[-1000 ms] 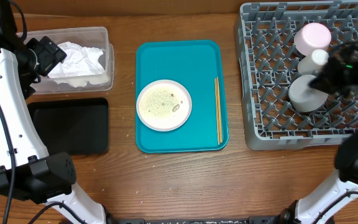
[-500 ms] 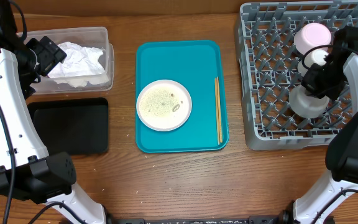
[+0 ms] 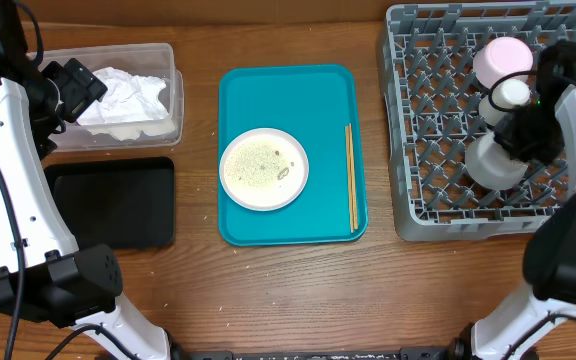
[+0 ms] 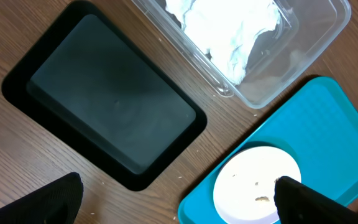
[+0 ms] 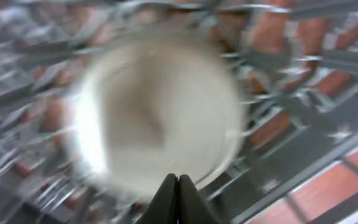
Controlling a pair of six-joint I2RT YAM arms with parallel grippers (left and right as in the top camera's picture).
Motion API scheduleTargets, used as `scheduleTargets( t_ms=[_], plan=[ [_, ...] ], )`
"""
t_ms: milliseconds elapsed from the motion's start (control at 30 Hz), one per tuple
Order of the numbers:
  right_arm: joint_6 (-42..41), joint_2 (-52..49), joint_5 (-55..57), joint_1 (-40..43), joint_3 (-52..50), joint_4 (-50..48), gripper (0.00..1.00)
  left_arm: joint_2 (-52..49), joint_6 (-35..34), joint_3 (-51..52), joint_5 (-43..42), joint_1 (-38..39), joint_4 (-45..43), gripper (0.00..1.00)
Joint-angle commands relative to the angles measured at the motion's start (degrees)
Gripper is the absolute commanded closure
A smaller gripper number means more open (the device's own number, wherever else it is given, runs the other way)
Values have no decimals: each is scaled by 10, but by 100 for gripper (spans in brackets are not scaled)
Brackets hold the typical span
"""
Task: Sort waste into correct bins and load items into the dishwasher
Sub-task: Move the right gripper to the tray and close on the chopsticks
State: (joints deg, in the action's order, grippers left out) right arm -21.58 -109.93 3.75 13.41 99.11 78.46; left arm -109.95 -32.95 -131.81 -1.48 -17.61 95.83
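Bowl (image 3: 488, 165) in rack (image 3: 438, 100): right claw (image 5: 178, 180), tips pinched together and empty just above, may knock it askew; left claw (image 4: 176, 180) wide open, empty.

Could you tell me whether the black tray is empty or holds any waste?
Empty: the black tray shows only its bare dark floor, while the crumpled napkin sits in the clear tub.

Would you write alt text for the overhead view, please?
Grey dish rack at right holds a pink bowl, small white cup and whitish bowl; a teal tray mid-table carries a scrap-strewn plate and chopsticks. At left, a napkin in a clear tub beside a black tray.
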Motion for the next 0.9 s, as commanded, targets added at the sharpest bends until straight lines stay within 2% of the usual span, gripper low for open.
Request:
scheduleTargets(
  t_ms=[0, 67, 100, 167, 200, 233, 433, 533, 700, 867],
  plan=[
    [82, 77, -136, -55, 23, -16, 96, -3, -7, -6, 2, 4, -1, 0],
    [103, 91, -187, -89, 23, -26, 91, -3, -7, -6, 2, 4, -1, 0],
    [103, 92, -197, -110, 23, -28, 80, -3, -7, -6, 2, 4, -1, 0],
    [101, 89, -199, -146, 21, -35, 42, -3, -7, -6, 2, 4, -1, 0],
    [101, 86, -199, -167, 16, -45, 34, -3, -7, -6, 2, 4, -1, 0],
    [101, 81, -198, -190, 8, -58, 32, -3, -7, -6, 2, 4, -1, 0],
    [91, 50, -119, -296, -55, -136, 36, -3, -7, -6, 2, 4, -1, 0],
    [84, 23, -70, -351, -94, -179, 47, -3, -7, -6, 2, 4, -1, 0],
    [39, -16, 6, -392, -121, -206, 58, -3, -7, -6, 2, 4, -1, 0],
    [35, -58, 3, -401, -138, -229, 65, -3, -7, -6, 2, 4, -1, 0]
  ],
)
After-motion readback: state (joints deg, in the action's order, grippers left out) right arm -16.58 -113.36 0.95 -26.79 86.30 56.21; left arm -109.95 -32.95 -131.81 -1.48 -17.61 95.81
